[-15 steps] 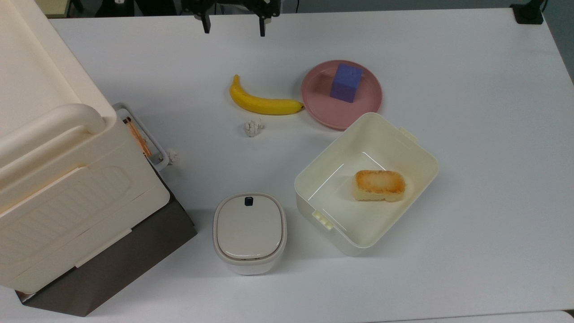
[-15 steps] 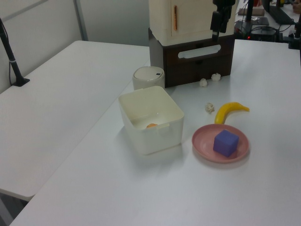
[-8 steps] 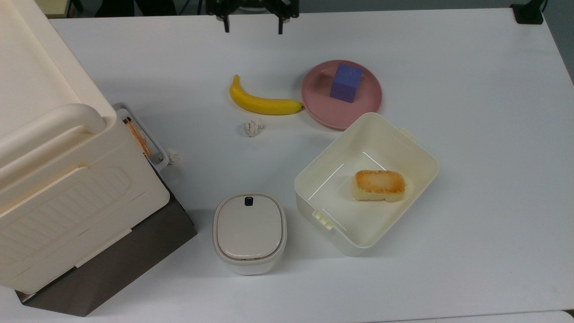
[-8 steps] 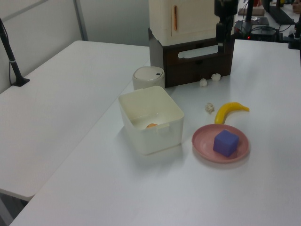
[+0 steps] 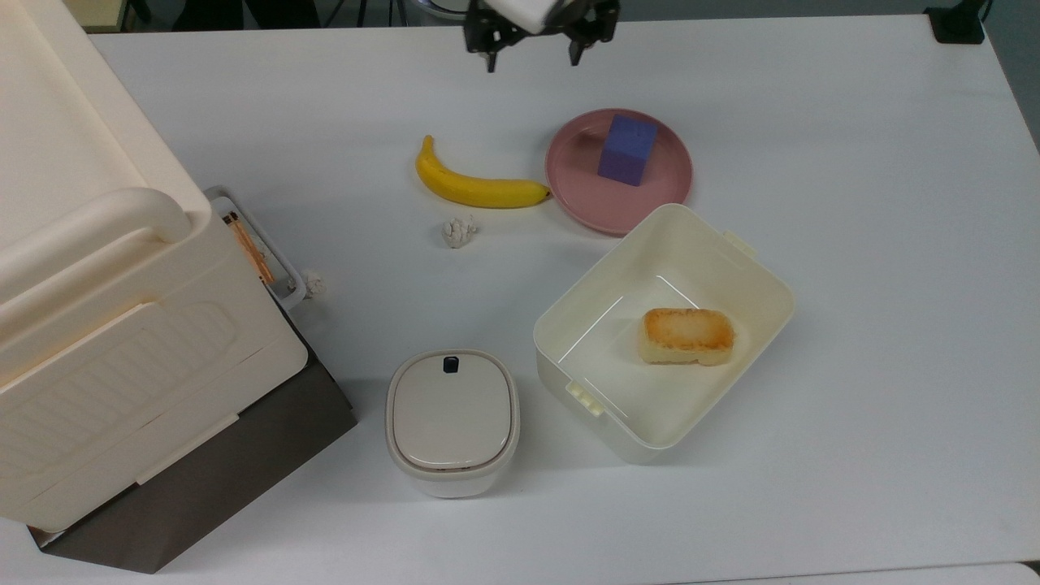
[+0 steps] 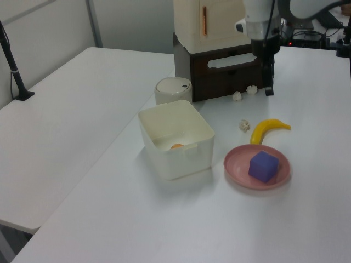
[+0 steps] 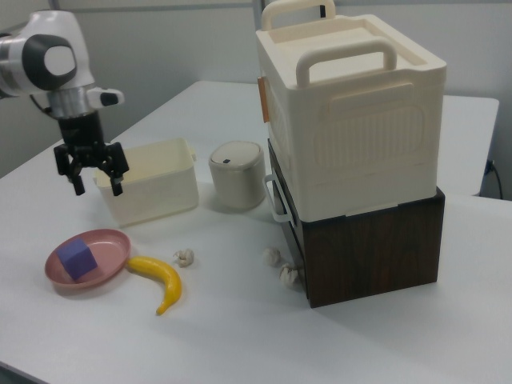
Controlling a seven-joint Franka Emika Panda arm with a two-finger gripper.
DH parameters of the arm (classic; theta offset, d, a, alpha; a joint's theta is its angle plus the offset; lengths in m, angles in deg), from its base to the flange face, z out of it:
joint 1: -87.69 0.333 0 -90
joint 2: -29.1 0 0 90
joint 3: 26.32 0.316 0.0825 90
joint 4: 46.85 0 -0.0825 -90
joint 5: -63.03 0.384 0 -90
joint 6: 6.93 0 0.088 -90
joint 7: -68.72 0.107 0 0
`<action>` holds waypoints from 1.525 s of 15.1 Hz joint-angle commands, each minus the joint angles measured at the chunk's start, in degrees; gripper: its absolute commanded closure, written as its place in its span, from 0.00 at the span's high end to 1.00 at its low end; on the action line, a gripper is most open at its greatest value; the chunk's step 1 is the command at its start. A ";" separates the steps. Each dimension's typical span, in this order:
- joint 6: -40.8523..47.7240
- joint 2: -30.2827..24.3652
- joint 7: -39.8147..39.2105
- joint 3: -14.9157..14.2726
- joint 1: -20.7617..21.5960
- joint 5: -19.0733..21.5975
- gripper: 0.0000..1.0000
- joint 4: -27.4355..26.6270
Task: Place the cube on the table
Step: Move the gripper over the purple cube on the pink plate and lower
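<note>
Top view: the cube (image 5: 627, 150) stands on the pink plate (image 5: 578, 187), off-centre toward the bench's (image 5: 853, 244) far edge; the gripper (image 5: 532, 55) hangs off the plate, by that edge, with fingers wide, holding nothing.

Left view: the banana (image 6: 267, 130) lies just beside the plate, so a skewed descent might clip it.

Right view: the cream bin (image 7: 152, 188) stands near; a shallow grip could tip the cube.
</note>
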State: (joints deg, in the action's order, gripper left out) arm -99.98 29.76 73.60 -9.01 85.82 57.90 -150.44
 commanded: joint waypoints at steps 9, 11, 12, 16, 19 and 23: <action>-9.16 0.48 13.48 11.16 3.36 -0.93 1.00 -9.71; -11.88 1.80 16.81 11.51 3.80 -1.46 1.00 -10.32; -13.72 2.41 18.83 11.60 4.24 -2.24 1.00 -11.02; -21.37 5.84 30.60 11.60 5.56 -9.00 1.00 -14.10; -22.44 9.00 36.94 11.60 7.05 -14.45 1.00 -14.19; -22.44 10.85 37.66 11.69 7.32 -14.82 1.00 -14.28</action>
State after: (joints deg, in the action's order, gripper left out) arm -121.32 40.13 109.42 2.78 92.54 44.19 -164.03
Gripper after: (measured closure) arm 0.000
